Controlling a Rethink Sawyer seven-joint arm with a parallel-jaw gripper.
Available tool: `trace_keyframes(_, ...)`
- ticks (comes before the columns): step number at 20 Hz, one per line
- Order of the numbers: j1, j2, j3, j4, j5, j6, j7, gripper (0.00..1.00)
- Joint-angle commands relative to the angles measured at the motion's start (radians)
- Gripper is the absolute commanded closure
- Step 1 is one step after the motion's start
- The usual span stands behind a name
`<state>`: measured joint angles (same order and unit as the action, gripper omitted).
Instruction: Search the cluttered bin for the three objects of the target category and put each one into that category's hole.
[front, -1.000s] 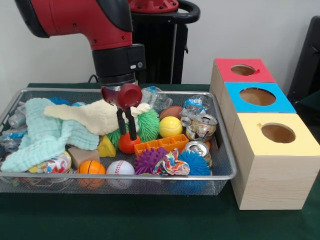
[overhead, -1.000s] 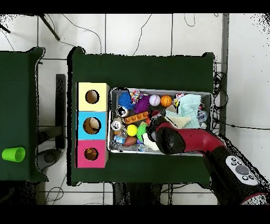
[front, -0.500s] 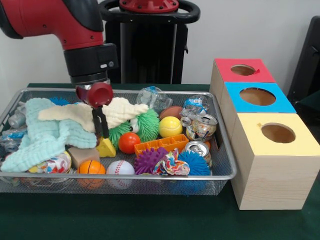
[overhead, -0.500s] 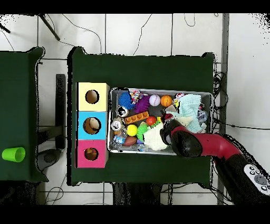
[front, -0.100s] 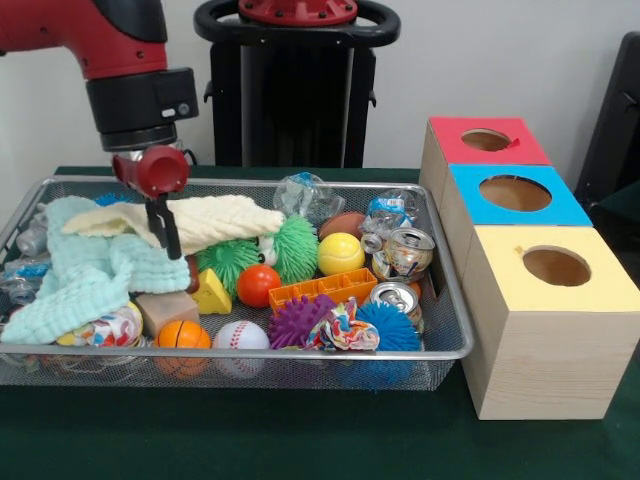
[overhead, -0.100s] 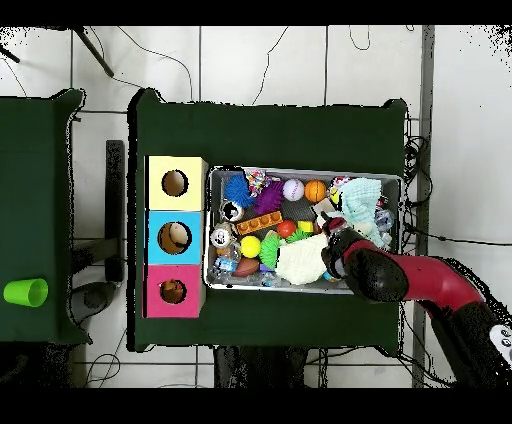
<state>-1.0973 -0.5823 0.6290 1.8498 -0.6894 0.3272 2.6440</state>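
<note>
While the front camera faces me, I see the gripper (front, -0.100s: 167, 232) hanging over the left part of the wire bin (front, -0.100s: 440, 300), its two dark fingers (front, -0.100s: 172, 228) close together and apparently pinching the cream cloth (front, -0.100s: 215, 218), though the contact is hard to make out from here. That cloth is draped across the mint towel (front, -0.100s: 85, 270) and the green spiky ball (front, -0.100s: 295, 248). Just below the fingertips sit a yellow wedge (front, -0.100s: 212, 294) and a wooden block (front, -0.100s: 165, 310); nearer the front rim lie a small basketball (front, -0.100s: 182, 335) and a baseball (front, -0.100s: 241, 336). The red ball (front, -0.100s: 258, 285) rests beside the orange brick (front, -0.100s: 322, 289), with the yellow ball (front, -0.100s: 341, 253) behind it. Two crushed cans (front, -0.100s: 408, 251) lie at the bin's right end, next to the three boxes: yellow box (front, -0.100s: 560, 330) nearest, blue box (front, -0.100s: 515, 205) in the middle, red box (front, -0.100s: 485, 148) farthest, each with a round hole on top. From the overhead camera, I see the arm (overhead, -0.100s: 420, 285) reaching in from the lower right, its gripper (overhead, -0.100s: 328, 238) over the cream cloth (overhead, -0.100s: 300, 260), which covers the bin's (overhead, -0.100s: 300, 170) lower middle. The boxes (overhead, -0.100s: 175, 236) stand in a column touching the bin's left side.
</note>
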Motion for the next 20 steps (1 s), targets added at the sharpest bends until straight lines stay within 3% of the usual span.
trace_keyframes(1, -0.035, -0.034, 0.091, 0.074, -0.053, 0.097, -0.293, 0.0)
trace_keyframes(6, -0.022, -0.073, 0.104, 0.083, -0.019, 0.126, -0.287, 0.0)
trace_keyframes(12, 0.027, -0.038, 0.052, 0.063, -0.077, 0.064, -0.239, 0.0)
trace_keyframes(16, 0.0, -0.066, 0.09, 0.065, -0.034, 0.116, -0.284, 0.0)
trace_keyframes(20, 0.004, -0.049, 0.081, 0.041, -0.053, 0.116, -0.299, 0.0)
